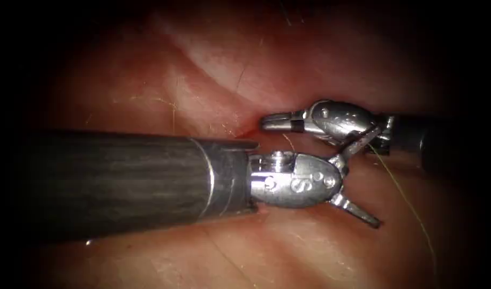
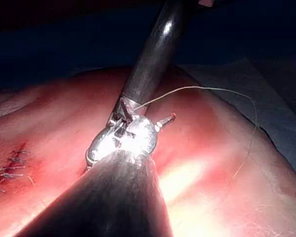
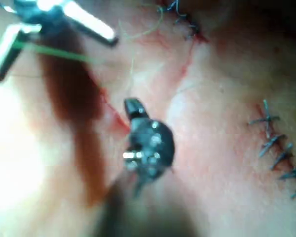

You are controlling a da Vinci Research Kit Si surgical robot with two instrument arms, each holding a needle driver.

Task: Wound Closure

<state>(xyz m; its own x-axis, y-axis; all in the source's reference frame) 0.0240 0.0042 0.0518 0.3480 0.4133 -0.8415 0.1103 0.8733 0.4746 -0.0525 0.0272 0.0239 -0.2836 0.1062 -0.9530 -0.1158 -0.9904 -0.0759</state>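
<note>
The tissue (image 1: 213, 96) lies beneath both tools. The left claw (image 1: 357, 179), its wrist housing stamped "S", gapes wide, holding nothing. The right claw (image 1: 274, 122) is closed; its contents cannot be told. Thread (image 1: 411, 203) trails beside them.
</note>
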